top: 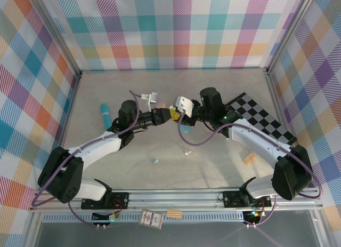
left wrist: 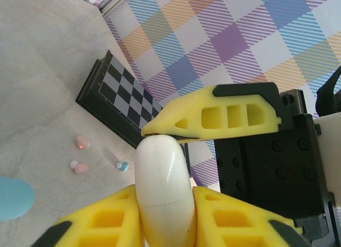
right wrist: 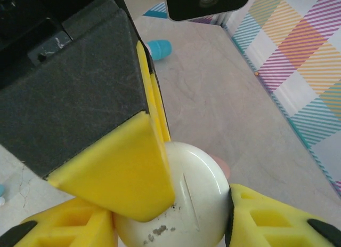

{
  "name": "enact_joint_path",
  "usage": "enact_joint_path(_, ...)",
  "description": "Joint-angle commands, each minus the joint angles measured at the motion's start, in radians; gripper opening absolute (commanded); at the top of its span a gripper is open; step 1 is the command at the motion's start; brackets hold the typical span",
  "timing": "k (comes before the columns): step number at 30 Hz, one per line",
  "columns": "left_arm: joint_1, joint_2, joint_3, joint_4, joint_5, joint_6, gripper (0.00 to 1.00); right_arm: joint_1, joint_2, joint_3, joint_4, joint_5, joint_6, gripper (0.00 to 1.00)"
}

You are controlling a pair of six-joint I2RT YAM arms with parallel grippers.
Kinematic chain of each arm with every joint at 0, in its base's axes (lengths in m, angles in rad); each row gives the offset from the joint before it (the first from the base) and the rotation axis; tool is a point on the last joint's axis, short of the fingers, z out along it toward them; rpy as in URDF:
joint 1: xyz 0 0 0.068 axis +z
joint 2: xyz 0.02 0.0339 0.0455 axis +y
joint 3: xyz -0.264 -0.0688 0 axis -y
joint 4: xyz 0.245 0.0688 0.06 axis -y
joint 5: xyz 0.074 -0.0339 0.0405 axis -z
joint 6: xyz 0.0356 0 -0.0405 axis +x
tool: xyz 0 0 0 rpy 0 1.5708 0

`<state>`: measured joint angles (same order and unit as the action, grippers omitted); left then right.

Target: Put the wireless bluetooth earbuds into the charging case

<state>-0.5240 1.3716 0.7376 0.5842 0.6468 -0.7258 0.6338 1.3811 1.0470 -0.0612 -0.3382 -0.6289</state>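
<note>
Toward the near edge of the counter [top: 213,172] lie a teal earbud [top: 154,160] and a white earbud [top: 187,152] (both loose). At the middle, the left claw [left wrist: 164,201] is closed tight on the white charging case [left wrist: 160,161], and the right claw [right wrist: 170,212] clamps the same case. Beyond, pink earbuds [left wrist: 81,142] lie near the chessboard [top: 261,116] by the right edge.

Free tabletop [top: 176,84] lies at the far side and in a near strip dotted with tiny earbuds [top: 154,160]; chequered board [top: 261,116] blocks the right, teal cylinder [top: 105,114] the left, and left gripper [top: 170,115] and right gripper [top: 179,115], closed on one white case [left wrist: 160,172], the centre.
</note>
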Motion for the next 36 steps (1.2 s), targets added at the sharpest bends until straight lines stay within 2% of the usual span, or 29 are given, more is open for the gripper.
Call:
enact_joint_path(1, -0.015, 0.0, 0.018, 0.089, 0.062, 0.033, 0.18, -0.002, -0.033, -0.003, 0.014, -0.042, 0.013, 0.55)
enact_joint_path(4, -0.014, -0.007, 0.009, 0.157, 0.08, 0.072, 0.16, -0.019, -0.051, 0.026, -0.096, -0.149, -0.007, 0.72)
enact_joint_path(7, -0.014, -0.015, -0.027, 0.296, 0.113, 0.166, 0.19, -0.05, -0.084, 0.029, -0.169, -0.258, 0.006, 0.82)
enact_joint_path(10, -0.014, -0.014, -0.065, 0.445, 0.12, 0.275, 0.19, -0.089, -0.12, 0.028, -0.212, -0.376, 0.042, 0.84)
enact_joint_path(13, -0.014, 0.006, -0.061, 0.498, 0.159, 0.372, 0.19, -0.121, -0.152, 0.04, -0.251, -0.461, 0.085, 0.87)
enact_joint_path(17, -0.014, 0.054, -0.051, 0.652, 0.25, 0.408, 0.19, -0.154, -0.182, 0.061, -0.263, -0.505, 0.173, 0.91)
enact_joint_path(18, -0.013, 0.064, -0.041, 0.68, 0.287, 0.417, 0.19, -0.163, -0.187, 0.068, -0.261, -0.513, 0.203, 0.91)
enact_joint_path(20, -0.014, 0.067, -0.014, 0.63, 0.318, 0.439, 0.18, -0.173, -0.19, 0.087, -0.255, -0.519, 0.261, 0.89)
enact_joint_path(23, -0.014, 0.058, -0.002, 0.604, 0.34, 0.483, 0.18, -0.186, -0.185, 0.117, -0.252, -0.52, 0.331, 0.77)
enact_joint_path(26, -0.014, 0.043, 0.001, 0.599, 0.346, 0.497, 0.18, -0.186, -0.169, 0.143, -0.261, -0.517, 0.355, 0.7)
enact_joint_path(36, -0.021, -0.008, -0.019, 0.593, 0.319, 0.503, 0.18, -0.184, -0.122, 0.183, -0.241, -0.491, 0.373, 0.69)
